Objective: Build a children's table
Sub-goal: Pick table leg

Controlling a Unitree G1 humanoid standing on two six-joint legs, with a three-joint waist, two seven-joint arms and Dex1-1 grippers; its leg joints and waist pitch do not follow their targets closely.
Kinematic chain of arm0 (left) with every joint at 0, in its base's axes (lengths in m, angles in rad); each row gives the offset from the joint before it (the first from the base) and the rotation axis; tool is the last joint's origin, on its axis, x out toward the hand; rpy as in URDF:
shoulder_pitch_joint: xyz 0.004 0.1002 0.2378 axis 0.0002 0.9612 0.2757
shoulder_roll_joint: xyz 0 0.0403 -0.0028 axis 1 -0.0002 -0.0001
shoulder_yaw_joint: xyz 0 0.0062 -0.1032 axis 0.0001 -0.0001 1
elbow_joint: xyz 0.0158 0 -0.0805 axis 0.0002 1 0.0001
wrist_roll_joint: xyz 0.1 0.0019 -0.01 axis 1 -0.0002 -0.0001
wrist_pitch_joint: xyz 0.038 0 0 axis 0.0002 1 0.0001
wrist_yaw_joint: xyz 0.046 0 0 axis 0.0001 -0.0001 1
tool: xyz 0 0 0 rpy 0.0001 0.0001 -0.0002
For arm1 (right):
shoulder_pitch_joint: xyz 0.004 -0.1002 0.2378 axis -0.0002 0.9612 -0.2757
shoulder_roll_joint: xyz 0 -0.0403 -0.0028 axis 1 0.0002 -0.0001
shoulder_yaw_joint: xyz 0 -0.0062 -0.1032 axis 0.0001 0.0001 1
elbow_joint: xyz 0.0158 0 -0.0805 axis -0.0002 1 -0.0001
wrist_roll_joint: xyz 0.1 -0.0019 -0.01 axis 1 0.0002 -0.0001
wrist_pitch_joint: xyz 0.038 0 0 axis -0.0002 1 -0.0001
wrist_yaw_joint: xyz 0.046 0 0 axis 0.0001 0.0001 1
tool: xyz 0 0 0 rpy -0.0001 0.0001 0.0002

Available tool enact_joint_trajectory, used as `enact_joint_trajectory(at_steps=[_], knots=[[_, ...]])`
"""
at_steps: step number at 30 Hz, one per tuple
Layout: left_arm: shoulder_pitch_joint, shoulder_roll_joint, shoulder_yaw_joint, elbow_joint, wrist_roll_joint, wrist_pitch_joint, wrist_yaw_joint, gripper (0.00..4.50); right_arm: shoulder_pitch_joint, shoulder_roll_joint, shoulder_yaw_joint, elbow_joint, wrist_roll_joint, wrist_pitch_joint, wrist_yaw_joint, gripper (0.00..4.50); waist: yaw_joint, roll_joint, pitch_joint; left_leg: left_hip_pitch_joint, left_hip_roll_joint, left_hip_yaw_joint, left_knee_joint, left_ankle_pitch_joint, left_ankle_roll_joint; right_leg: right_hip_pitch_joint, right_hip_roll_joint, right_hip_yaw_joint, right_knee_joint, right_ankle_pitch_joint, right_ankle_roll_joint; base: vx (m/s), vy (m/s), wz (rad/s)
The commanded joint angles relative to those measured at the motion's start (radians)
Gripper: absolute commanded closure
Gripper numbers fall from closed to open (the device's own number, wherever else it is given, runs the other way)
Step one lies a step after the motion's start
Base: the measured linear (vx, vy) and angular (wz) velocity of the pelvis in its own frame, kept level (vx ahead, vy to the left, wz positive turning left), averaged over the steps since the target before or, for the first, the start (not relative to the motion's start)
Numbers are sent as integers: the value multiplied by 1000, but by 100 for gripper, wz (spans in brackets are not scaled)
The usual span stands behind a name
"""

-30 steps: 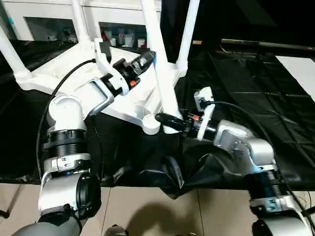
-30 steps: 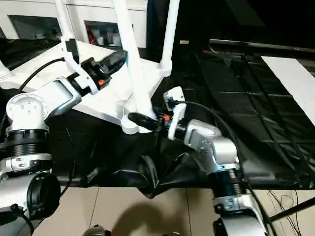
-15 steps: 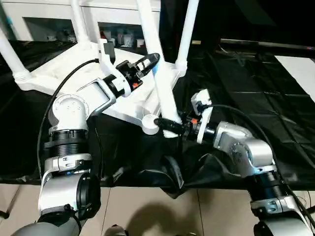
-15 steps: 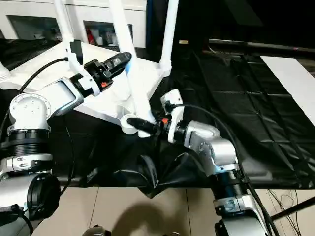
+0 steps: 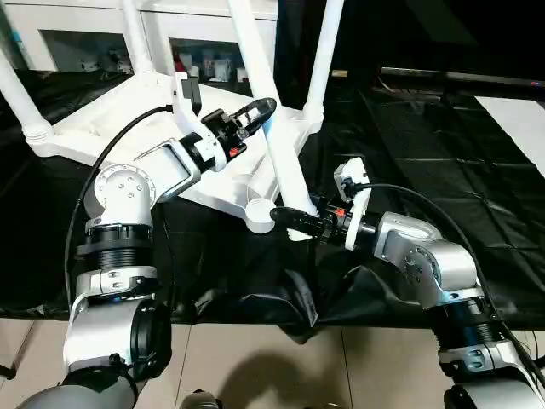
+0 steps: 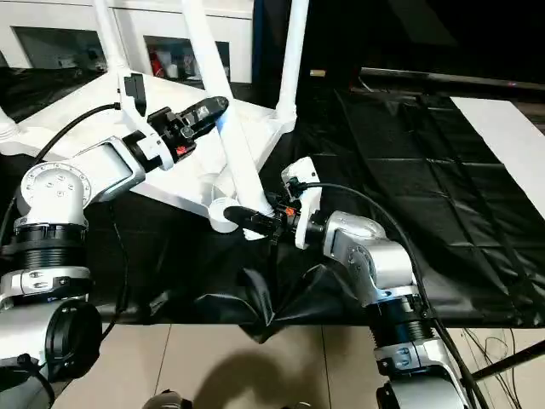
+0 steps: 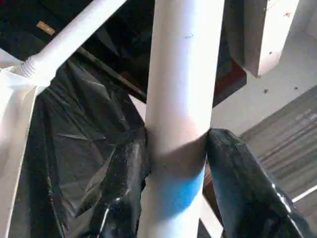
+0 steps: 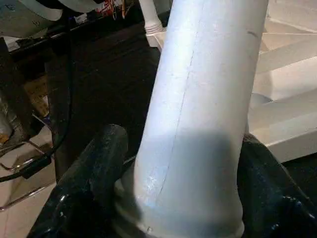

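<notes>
A white plastic children's table (image 5: 128,115) lies upside down on a black sheet (image 5: 443,136), ribbed underside facing up, white tapered tube legs rising from its corner sockets. At the empty round socket (image 5: 258,215) on the corner nearest the robot, a loose leg (image 5: 272,136) leans just beside it. The right gripper (image 5: 285,217) clasps this leg's thick lower end. The left gripper (image 5: 260,109) has its black fingers (image 7: 124,163) closed around the leg higher up.
</notes>
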State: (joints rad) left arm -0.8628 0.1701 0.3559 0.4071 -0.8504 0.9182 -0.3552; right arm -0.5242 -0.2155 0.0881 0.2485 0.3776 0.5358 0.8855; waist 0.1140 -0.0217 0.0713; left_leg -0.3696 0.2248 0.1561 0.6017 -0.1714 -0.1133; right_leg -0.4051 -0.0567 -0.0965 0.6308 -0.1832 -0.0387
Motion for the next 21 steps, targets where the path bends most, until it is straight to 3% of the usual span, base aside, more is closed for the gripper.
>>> enact_joint_trajectory(at_steps=[1,17,18,21], knots=[[-13,5,-7,8,11,-5,8,275,-10,-2,46,-38,-1,-26,62,186,1,21,-89,6,-1,6,-57,-124,15,76,-70,52,-74,-96,-172,0,0,0],[-10,15,-48,-6,30,-6,-62,276,-13,-22,71,-47,-28,-42,68,186,0,22,-89,5,-1,6,-57,-129,12,76,-70,53,-74,-88,-181,0,0,0],[-15,8,-34,5,16,3,-59,221,-14,-23,75,-47,-32,-45,69,186,0,22,-89,4,-3,7,-56,-132,13,77,-69,53,-75,-97,-179,0,0,0],[-14,10,-46,6,41,-16,-47,207,-16,-22,89,-45,-43,-53,70,186,1,17,-88,5,-2,7,-56,-130,15,77,-70,53,-76,-111,-175,0,0,0]])
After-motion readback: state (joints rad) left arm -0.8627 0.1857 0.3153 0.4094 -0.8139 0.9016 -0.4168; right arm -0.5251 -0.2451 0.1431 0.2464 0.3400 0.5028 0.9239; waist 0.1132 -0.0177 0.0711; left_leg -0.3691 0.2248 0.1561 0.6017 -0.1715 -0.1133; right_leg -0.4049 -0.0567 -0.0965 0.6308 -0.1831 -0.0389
